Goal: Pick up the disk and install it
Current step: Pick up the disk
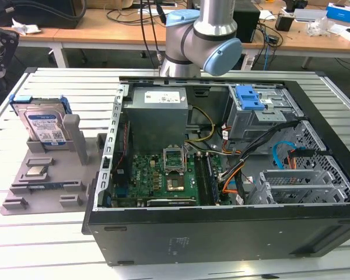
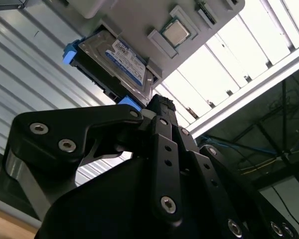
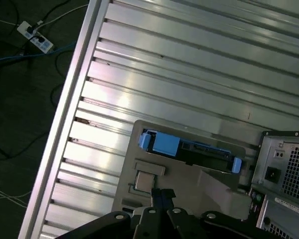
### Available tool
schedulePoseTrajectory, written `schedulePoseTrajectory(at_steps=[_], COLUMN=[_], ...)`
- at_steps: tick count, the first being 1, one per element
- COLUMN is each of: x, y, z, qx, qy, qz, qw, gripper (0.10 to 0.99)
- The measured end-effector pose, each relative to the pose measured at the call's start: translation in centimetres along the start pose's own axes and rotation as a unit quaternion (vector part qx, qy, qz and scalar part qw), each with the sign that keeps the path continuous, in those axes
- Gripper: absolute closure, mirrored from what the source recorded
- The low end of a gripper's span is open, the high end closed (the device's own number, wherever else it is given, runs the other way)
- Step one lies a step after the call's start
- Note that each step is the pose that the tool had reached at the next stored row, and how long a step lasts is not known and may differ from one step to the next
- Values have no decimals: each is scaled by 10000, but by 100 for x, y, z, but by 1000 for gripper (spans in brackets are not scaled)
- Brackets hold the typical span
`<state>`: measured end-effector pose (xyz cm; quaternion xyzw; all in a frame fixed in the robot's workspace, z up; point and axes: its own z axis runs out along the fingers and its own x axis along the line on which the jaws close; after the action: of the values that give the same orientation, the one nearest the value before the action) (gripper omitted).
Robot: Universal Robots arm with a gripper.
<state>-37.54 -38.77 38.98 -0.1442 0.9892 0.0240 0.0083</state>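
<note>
The claw [image 3: 162,195] is seen clenched on nothing, its tips together. Ahead of it and apart from it, the disk [image 3: 189,149] is stood on edge in a grey holder [image 3: 209,184] on the tabletop [image 3: 189,74], long axis crosswise to the claw. Its labelled face is shown in the second wrist view, its blue-framed edge in the first wrist view.
</note>
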Motion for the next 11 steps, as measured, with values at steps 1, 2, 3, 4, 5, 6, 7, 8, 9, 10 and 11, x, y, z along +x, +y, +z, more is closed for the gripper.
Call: schedulePoseTrajectory(at_steps=[1,2,3,4,5,6,7,8,9,10,11], x=[0,0,0,0,0,0,0,0,0,0,0], y=[0,0,0,0,0,0,0,0,0,0,0], z=[0,0,0,0,0,0,0,0,0,0,0], qx=[-1,-2,-4,-6,-8,-8,-9,-10,-11,-13,-14], qy=[2,5,8,11,14,16,18,21,22,25,26], qz=[-46,-105,-181,-251,-317,-357,-396,-451,-485,-546,-585], qw=[10000,9999,9998,9997,9995,9994,9992,9990,9988,9985,9983], gripper=[984,984,984,984,984,984,984,984,984,984,984])
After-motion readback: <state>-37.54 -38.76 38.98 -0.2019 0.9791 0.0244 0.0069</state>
